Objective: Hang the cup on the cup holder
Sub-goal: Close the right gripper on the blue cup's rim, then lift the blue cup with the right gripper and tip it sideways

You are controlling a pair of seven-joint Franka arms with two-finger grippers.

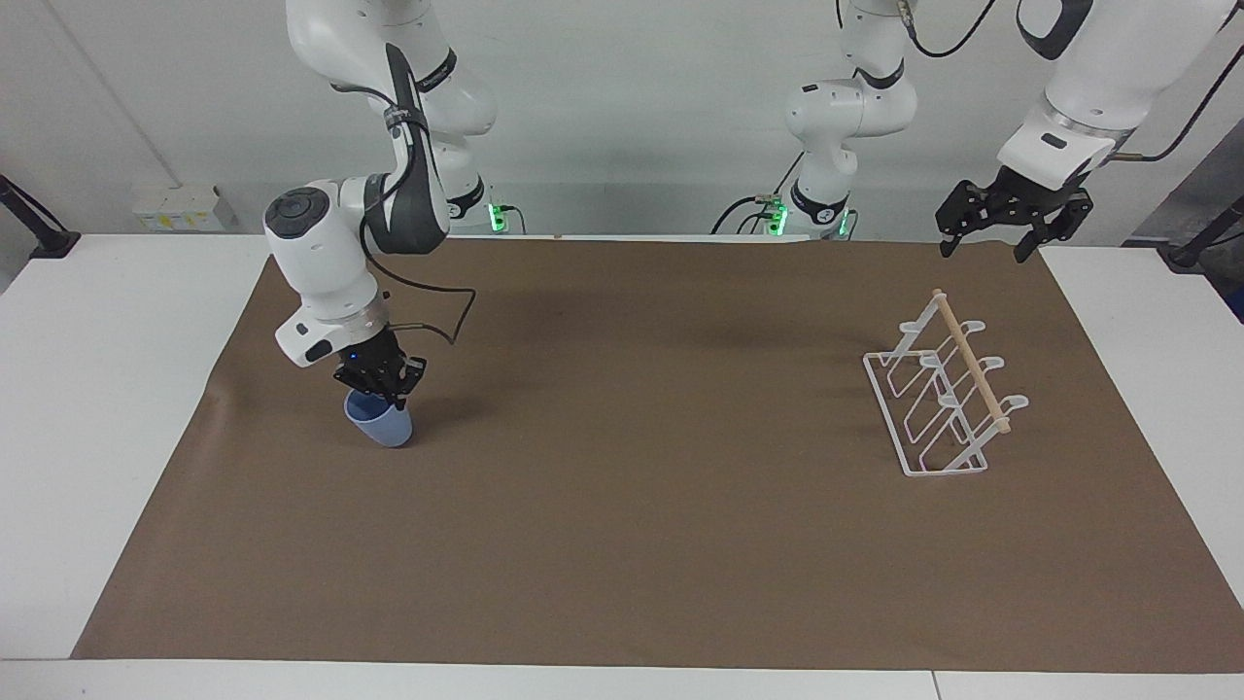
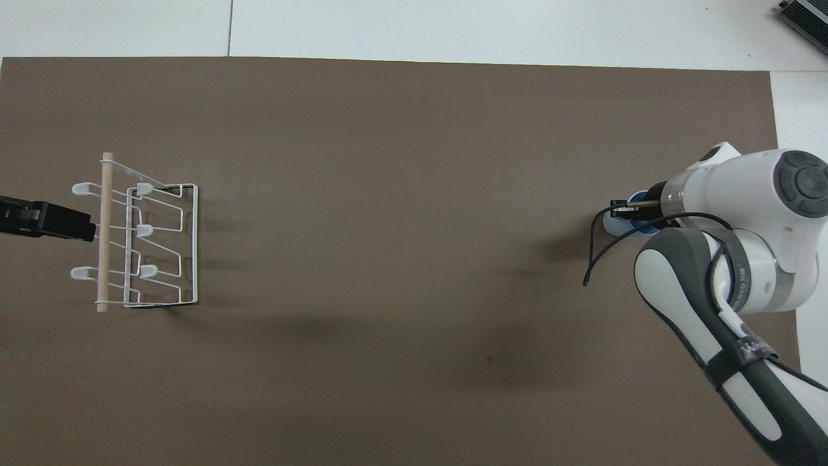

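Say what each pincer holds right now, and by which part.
The right pincer grips the small light-blue plastic cup at its rim, tilted on the brown mat. The left pincer, open above the white wire cup holder, holds nothing.

Cup and cup holder sit well apart on the mat, one toward each arm's end of the table.

In the overhead view we find the cup holder [image 2: 139, 243] at nine o'clock on the mat [image 2: 388, 194], toward the left arm's end, and the cup [image 2: 622, 222] at three o'clock, toward the right arm's end. We see the right gripper [image 1: 381, 381] at the cup's rim, the cup tilted under it. The left gripper [image 1: 1001, 219] hangs in the air over the mat's edge by the cup holder, at one o'clock in the facing view, touching nothing.
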